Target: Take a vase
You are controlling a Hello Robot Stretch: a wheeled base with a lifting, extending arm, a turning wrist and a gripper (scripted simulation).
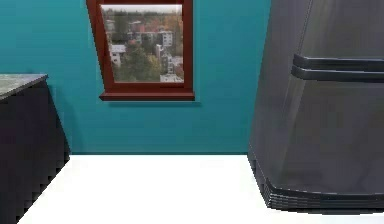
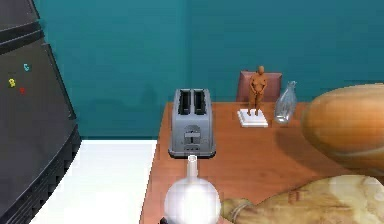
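A clear glass vase-like vessel with a narrow neck [image 2: 287, 103] stands at the far side of a brown wooden table [image 2: 260, 160], just right of a small brown figure statue [image 2: 258, 92] on a white base. The pale round-bodied thing with a thin stem at the bottom centre is the robot's own arm end.
A grey toaster [image 2: 192, 122] stands on the table's left part. A large orange-brown rounded object [image 2: 348, 118] and a tan lumpy thing [image 2: 320, 200] lie at the right. A dark fridge [image 1: 320, 100] stands by white floor [image 1: 150, 190], with a window [image 1: 143, 45] and a dark counter [image 1: 25, 130].
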